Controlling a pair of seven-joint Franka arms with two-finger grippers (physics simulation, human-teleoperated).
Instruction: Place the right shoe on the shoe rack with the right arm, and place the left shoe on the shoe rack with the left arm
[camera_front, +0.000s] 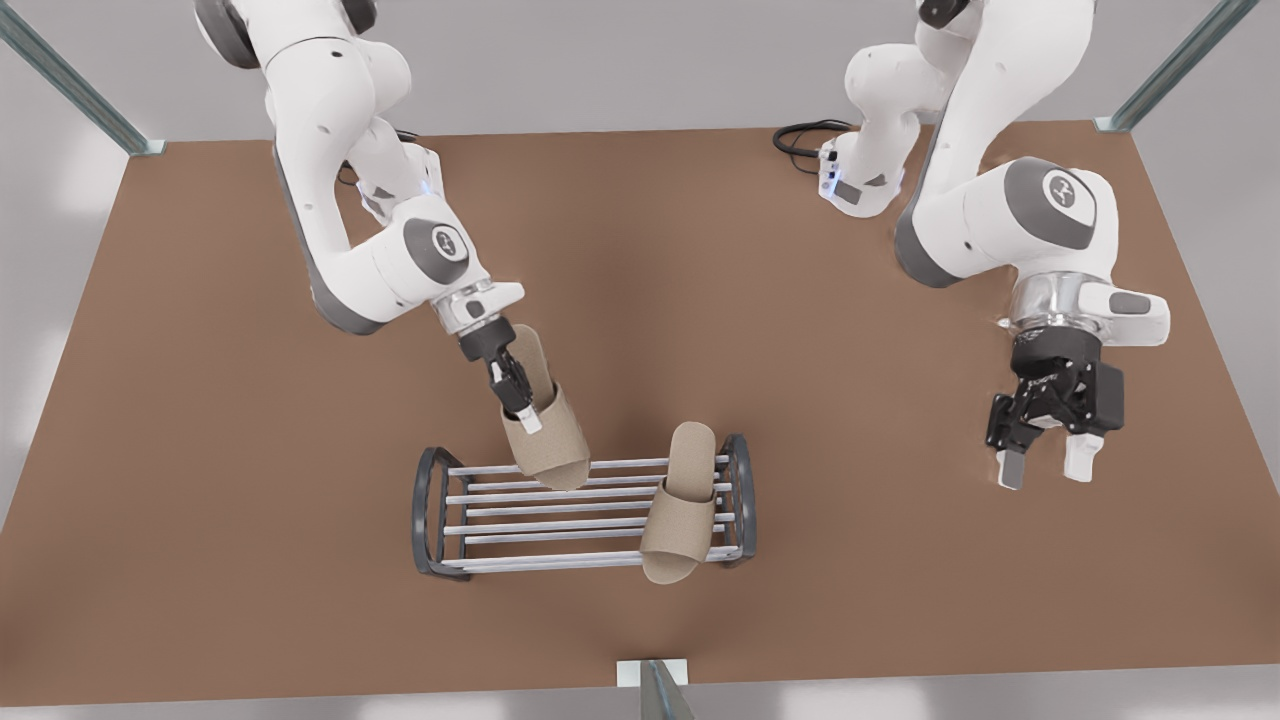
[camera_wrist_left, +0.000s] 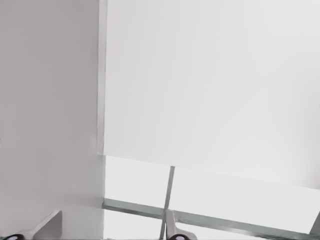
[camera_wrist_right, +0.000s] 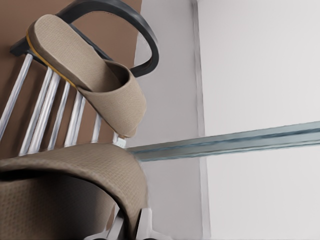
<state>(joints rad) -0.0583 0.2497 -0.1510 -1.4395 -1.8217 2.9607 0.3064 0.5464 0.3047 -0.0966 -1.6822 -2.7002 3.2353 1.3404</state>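
The shoe rack (camera_front: 432, 512) stands near the table's front edge, silver bars between dark arched ends. My right gripper (camera_front: 524, 412), on the arm at the front view's left, is shut on the right shoe (camera_front: 552, 445), a tan slipper hanging toe-down over the rack's rear bars. In the right wrist view this slipper (camera_wrist_right: 65, 185) sits close up. The left shoe (camera_front: 682, 505), a matching slipper, lies across the bars at the front view's right end, its toe past the front bar; it (camera_wrist_right: 90, 70) rests by the arched end (camera_wrist_right: 145, 40). My left gripper (camera_front: 1040, 470) hangs open and empty, well off the rack's end on the front view's right.
The brown table (camera_front: 250, 420) has bare room on both sides of the rack. A black cable (camera_front: 800, 135) lies by the far arm base. Glass frame posts (camera_front: 660, 690) stand at the table's edges. The left wrist view looks at a pale wall (camera_wrist_left: 200, 85).
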